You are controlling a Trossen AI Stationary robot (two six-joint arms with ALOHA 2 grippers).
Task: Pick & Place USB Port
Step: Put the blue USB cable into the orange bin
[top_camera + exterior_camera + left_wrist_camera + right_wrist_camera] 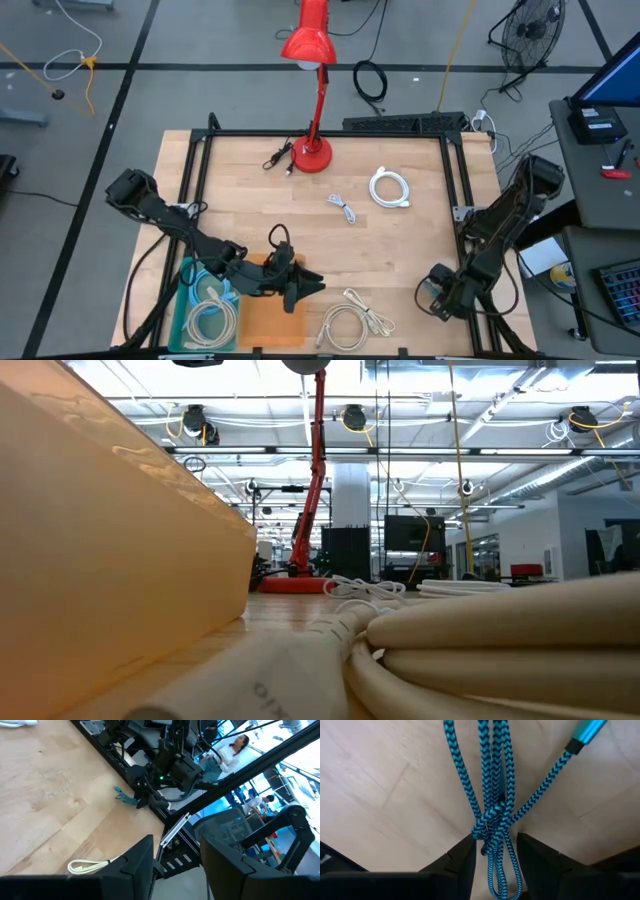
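Note:
A teal braided USB cable [492,785], tied in a knot, lies on the wood near the table's near right corner; its metal plug [587,732] rests on the board. My right gripper [495,842] stands over it [437,290], closing on the bundle; the left wrist view shows it [145,795] with the teal cable [125,797] at its tips. My left gripper [175,840] is open and holds nothing; it hovers by the orange bin's right edge [310,287]. A white cable [87,866] lies beneath it. My right gripper is closing on the teal cable at its knotted middle [492,827] between the two fingers, which come from above, pointing down. Several strands run through the gap, along the fingers. The loops and the plug lie on the table.
An orange bin [262,325] and a teal bin [183,305] holding white cables sit at the near left. A white cable coil [350,322] lies near the near edge, another coil [390,188] and a small grey cable [343,208] farther back. The red lamp's base [312,155] stands at the far edge.

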